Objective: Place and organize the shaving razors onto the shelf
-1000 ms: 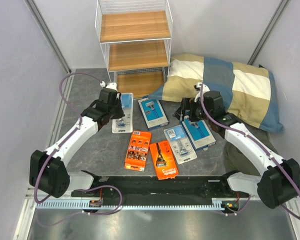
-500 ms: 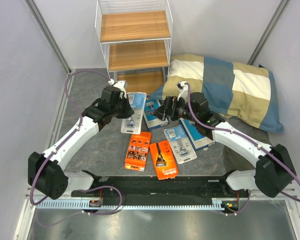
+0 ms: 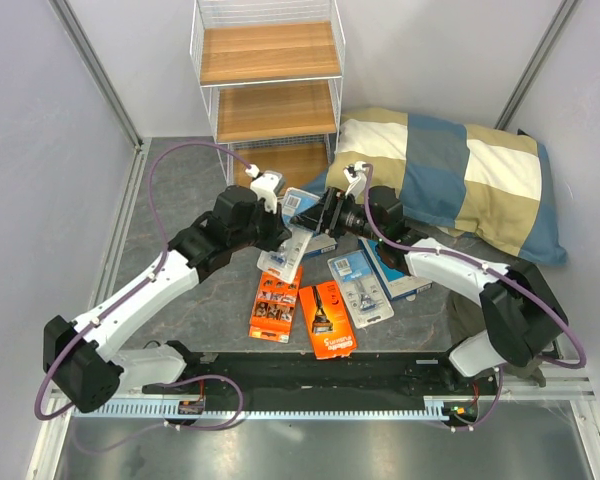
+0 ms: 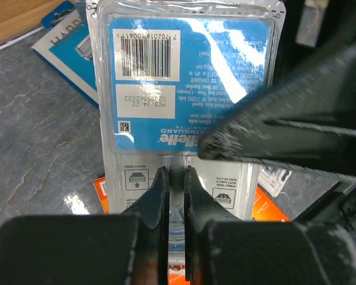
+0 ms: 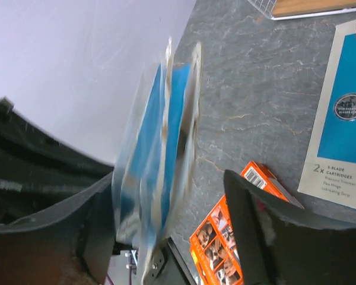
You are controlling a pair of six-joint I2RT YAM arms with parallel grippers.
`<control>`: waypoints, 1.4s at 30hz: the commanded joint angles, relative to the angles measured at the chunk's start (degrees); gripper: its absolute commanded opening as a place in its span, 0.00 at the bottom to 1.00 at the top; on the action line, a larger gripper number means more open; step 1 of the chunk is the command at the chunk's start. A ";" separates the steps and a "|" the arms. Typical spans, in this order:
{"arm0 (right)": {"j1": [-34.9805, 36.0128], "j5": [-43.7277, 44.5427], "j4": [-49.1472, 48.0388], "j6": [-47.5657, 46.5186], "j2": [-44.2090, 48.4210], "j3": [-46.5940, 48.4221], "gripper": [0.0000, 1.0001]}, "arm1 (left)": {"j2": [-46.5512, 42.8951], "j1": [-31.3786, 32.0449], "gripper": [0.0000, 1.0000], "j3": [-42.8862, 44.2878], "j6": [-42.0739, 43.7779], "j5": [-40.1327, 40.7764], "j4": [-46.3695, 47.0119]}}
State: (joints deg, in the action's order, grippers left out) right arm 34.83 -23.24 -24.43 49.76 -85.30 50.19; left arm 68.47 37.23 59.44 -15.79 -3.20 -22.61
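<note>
My left gripper (image 3: pixel 280 245) is shut on the lower end of a clear blister pack with a blue top (image 3: pixel 294 228) and holds it tilted above the table; the left wrist view shows the jaws (image 4: pixel 177 178) clamped on the pack (image 4: pixel 184 89). My right gripper (image 3: pixel 322 214) is open, its fingers on either side of the pack's upper end (image 5: pixel 160 160). On the table lie two blue boxes (image 3: pixel 318 240) (image 3: pixel 396 266), a second clear blister pack (image 3: pixel 359 286) and two orange packs (image 3: pixel 276 300) (image 3: pixel 326 319). The shelf (image 3: pixel 270 90) stands at the back.
A blue-and-beige checked pillow (image 3: pixel 460 180) lies right of the shelf, behind the right arm. Grey walls close in both sides. The arms' base rail (image 3: pixel 310 375) runs along the near edge.
My left gripper has lifted the blister pack off the table and carried it right. My right gripper has left the blue box and swung left to straddle the pack's top.
</note>
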 commanded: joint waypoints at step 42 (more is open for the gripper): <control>-16.28 5.94 -20.99 11.05 18.77 -13.10 0.01 | -6.51 -14.64 1.00 -20.22 -28.05 -30.10 46.92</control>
State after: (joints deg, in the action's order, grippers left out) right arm 19.90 -15.79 -34.35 56.01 -68.14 38.57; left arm 61.06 23.97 43.42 -33.36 -19.35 5.10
